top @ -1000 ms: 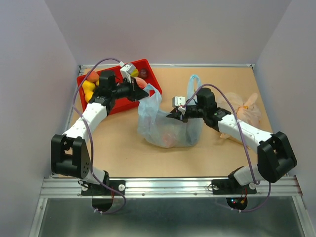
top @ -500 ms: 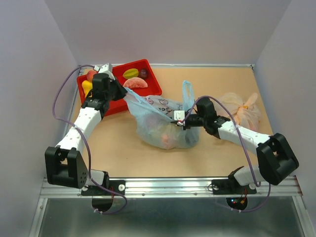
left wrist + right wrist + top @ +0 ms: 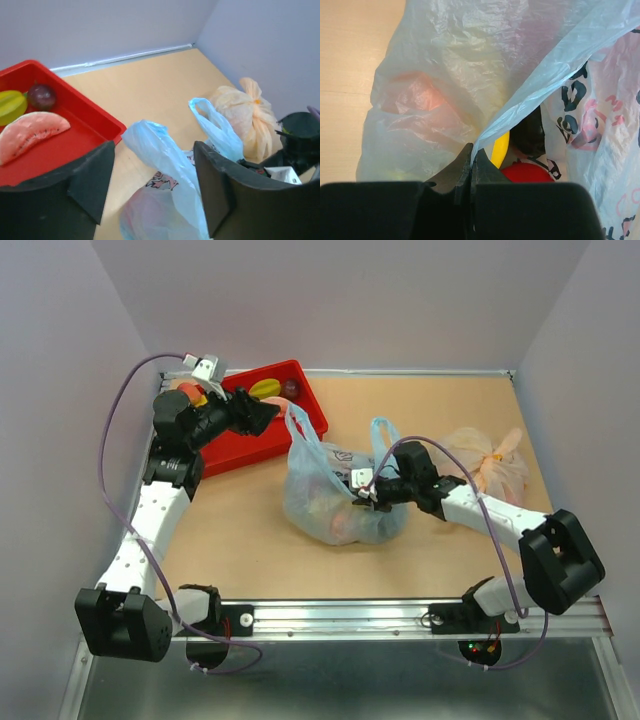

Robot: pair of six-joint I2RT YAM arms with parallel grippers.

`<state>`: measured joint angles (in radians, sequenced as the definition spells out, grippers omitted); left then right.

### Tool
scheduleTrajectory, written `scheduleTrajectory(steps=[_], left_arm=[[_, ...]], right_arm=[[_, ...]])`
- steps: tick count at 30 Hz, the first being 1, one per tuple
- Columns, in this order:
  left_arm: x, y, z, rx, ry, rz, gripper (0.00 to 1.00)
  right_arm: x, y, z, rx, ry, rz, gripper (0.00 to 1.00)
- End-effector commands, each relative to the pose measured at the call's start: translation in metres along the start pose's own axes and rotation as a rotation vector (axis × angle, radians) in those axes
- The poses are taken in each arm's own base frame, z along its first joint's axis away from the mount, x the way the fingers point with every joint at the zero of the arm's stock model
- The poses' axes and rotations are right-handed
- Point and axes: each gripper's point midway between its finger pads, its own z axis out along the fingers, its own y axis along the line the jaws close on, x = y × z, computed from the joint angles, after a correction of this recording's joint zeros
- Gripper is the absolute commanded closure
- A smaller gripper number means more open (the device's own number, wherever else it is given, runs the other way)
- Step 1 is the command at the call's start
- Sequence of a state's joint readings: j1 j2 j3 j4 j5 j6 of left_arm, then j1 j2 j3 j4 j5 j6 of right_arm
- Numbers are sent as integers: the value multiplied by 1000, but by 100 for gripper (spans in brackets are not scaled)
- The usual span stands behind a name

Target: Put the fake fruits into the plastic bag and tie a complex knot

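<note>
Location of plastic bag (image 3: 335, 502): table centre, slumped upright, handle loops (image 3: 215, 122) standing apart. Noted right gripper (image 3: 362, 490) at 3 o'clock of the bag, clamped tight on a fold of its rim film, jaws pressed together with the film between. Found left gripper (image 3: 264, 413) at 10 o'clock of the bag, over the red tray (image 3: 75, 145), spread wide with nothing between its fingers (image 3: 90, 185). Counted in tray: pink melon slice (image 3: 30, 137), starfruit (image 3: 10, 106), dark plum (image 3: 41, 96); further pieces at the tray's 9 o'clock end mostly hidden behind the left arm (image 3: 165, 490). Made out in the bag only a yellow piece (image 3: 499, 150), a red piece (image 3: 527, 172), a dark piece and an orange blur (image 3: 420, 97); remainder indistinct. Logged pale orange bag (image 3: 492, 465) at 3 o'clock, beyond the right arm (image 3: 480, 510), bunched at top, partly cut off by the arm.
</note>
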<state>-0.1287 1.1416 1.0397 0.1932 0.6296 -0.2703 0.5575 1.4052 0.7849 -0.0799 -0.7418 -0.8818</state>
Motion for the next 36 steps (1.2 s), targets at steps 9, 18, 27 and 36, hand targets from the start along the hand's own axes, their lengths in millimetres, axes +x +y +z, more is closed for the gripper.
scheduleTrajectory(steps=[9, 18, 27, 36], left_arm=[[-31, -73, 39, 345, 111, 446, 4], [52, -45, 104, 399, 443, 480, 24], [142, -55, 97, 547, 715, 391, 49], [168, -79, 51, 711, 806, 321, 75]], right_arm=[[-69, -26, -27, 75, -117, -81, 100], [-74, -34, -33, 132, -98, -185, 99], [-67, -51, -31, 212, -67, -190, 55], [-72, -81, -26, 319, -90, -180, 0]])
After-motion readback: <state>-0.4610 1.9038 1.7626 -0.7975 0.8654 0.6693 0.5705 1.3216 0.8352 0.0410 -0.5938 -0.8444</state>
